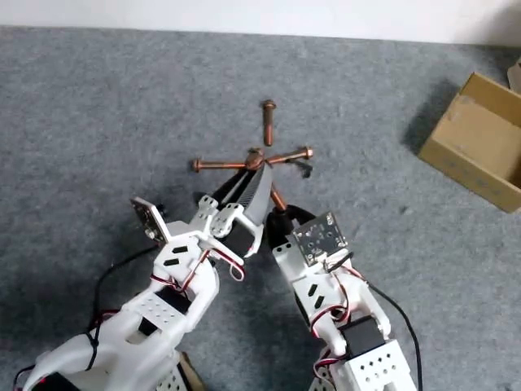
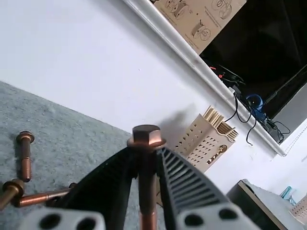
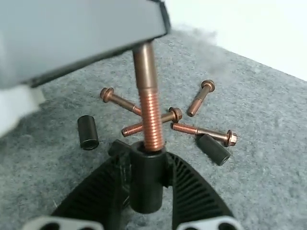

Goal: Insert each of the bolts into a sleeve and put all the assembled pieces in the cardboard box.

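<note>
Closest in, the right jaws are clamped on a black sleeve (image 3: pixel 146 184), held upright. A copper bolt (image 3: pixel 148 115) comes down from above with its threaded tip right at the sleeve's mouth, can't tell how deep it goes. The left jaws are pinched on that bolt's shank just under the hex head. Past that, four loose bolts (image 3: pixel 204 132) lie fanned out on the grey worktop (image 1: pixel 98 106), with at least three spare sleeves (image 3: pixel 88 132) beside them. The cardboard box (image 1: pixel 480 142) sits well apart, out on the right arm's side.

grey carpeted table (image 1: pixel 98 106) bears loose bolts (image 1: pixel 268 122), sleeves (image 3: pixel 88 132); a cardboard box (image 1: pixel 472 167).
</note>
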